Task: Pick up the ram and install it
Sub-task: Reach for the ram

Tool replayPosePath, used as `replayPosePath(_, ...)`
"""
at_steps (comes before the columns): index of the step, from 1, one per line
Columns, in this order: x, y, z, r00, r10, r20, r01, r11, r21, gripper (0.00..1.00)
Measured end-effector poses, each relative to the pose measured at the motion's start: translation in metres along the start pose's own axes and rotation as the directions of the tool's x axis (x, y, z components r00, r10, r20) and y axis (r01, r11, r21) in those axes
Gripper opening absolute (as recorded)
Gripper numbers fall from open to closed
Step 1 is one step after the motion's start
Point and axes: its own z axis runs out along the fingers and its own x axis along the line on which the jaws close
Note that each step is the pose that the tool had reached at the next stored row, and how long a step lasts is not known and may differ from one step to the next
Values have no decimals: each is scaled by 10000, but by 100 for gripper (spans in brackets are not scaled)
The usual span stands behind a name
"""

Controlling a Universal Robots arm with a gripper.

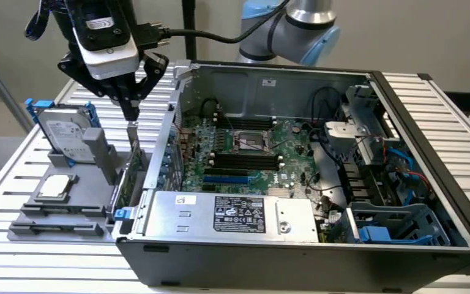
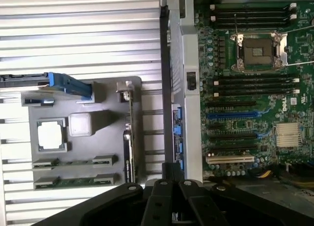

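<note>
Two thin green ram sticks lie edge-on in clip holders on the grey fixture tray, at the end farthest from the hard drive. My gripper hangs over that tray, just above the top edge of the upright expansion card, well apart from the ram. Its fingers meet at a point and look shut with nothing between them. The black memory slots sit on the green motherboard inside the open computer case; the wrist view also has the slots beside the processor socket.
A silver hard drive in a blue frame stands on the tray at the exterior view's left. A square processor chip lies in the tray. The case's side wall rises between tray and motherboard. The power supply and cables crowd the case.
</note>
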Motion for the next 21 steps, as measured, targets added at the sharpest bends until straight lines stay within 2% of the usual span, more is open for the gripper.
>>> replayPosePath(5, 221, -72, -12, 10000, -2, 33, 2, 10000, 25, 11)
replayPosePath(11, 488, -152, -25, 10000, -4, 46, 4, 10000, 61, 11)
replayPosePath(21, 932, -264, -38, 10000, -9, 54, 8, 9998, 179, 11)
